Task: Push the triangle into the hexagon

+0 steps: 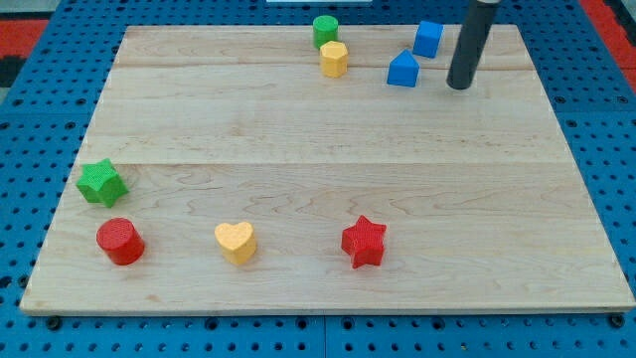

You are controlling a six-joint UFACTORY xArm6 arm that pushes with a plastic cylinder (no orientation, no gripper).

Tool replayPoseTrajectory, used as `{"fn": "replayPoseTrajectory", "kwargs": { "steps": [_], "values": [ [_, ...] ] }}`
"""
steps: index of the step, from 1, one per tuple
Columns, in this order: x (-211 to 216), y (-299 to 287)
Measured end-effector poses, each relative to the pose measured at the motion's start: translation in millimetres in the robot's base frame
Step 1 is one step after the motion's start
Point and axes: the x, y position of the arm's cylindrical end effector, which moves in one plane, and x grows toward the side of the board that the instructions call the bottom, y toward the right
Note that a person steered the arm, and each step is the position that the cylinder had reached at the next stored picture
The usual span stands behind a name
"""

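Observation:
A blue triangle block [402,71] lies near the view's top, right of centre. A yellow hexagon block [334,59] lies to its left, with a gap of bare board between them. My tip [458,85] rests on the board just right of the blue triangle, a short gap away from it. The dark rod rises from the tip toward the view's top.
A green cylinder [325,30] touches the yellow hexagon from above. A blue cube [428,39] sits above and right of the triangle. A green star [101,183], red cylinder [120,242], yellow heart [236,242] and red star [364,242] lie lower on the wooden board [328,149].

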Motion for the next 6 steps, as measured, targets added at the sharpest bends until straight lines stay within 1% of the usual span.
{"fn": "replayPoseTrajectory", "kwargs": {
  "steps": [1, 2, 3, 4, 5, 6],
  "values": [
    [-14, -48],
    [-16, -96],
    [-17, -74],
    [-18, -38],
    [-53, -44],
    [-75, -89]
  ]
}}
